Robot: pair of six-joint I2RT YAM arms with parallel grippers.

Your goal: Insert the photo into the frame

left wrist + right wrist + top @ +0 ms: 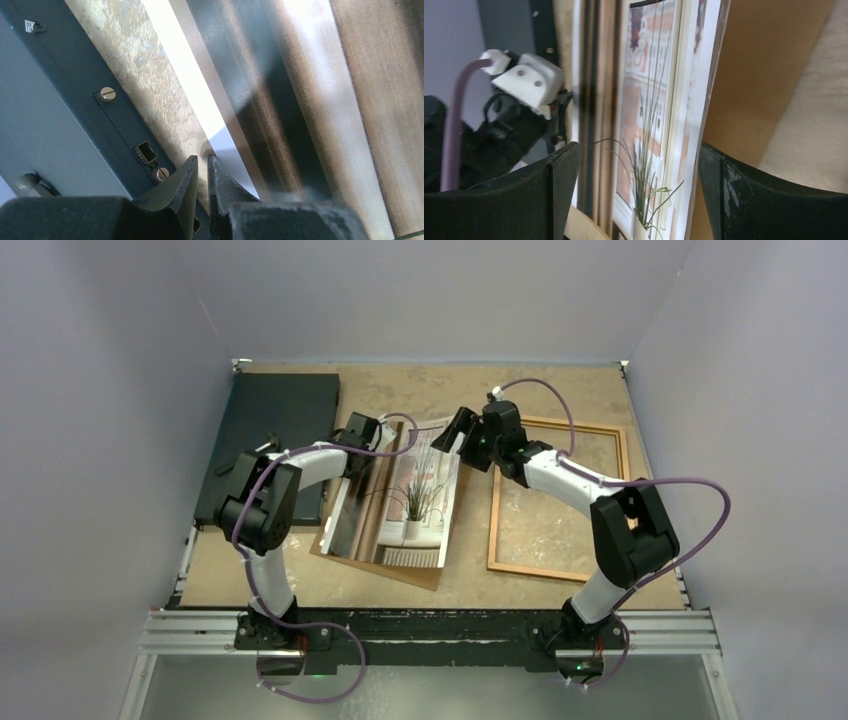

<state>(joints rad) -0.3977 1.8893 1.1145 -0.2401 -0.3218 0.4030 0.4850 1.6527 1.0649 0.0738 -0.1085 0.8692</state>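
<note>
The photo [412, 498], a spiky potted plant at a window with brown curtains, lies at the table's middle on a brown backing board [405, 568]. A glare streak on its left part [345, 520] suggests a clear pane over it. The orange-brown frame [494, 530] lies empty to its right. My left gripper [362, 435] is at the photo's left edge; in the left wrist view its tips [201, 161] are shut to a sliver beside the white edge [227, 150], nothing seen between them. My right gripper [455, 430] hovers open over the photo's right edge, the photo [649, 150] showing between its fingers [561, 170].
A dark grey-black box [270, 425] lies at the back left, next to my left arm; its screws and a port show in the left wrist view [145, 151]. The backing board [749, 85] sticks out to the photo's right. Walls close the table on three sides.
</note>
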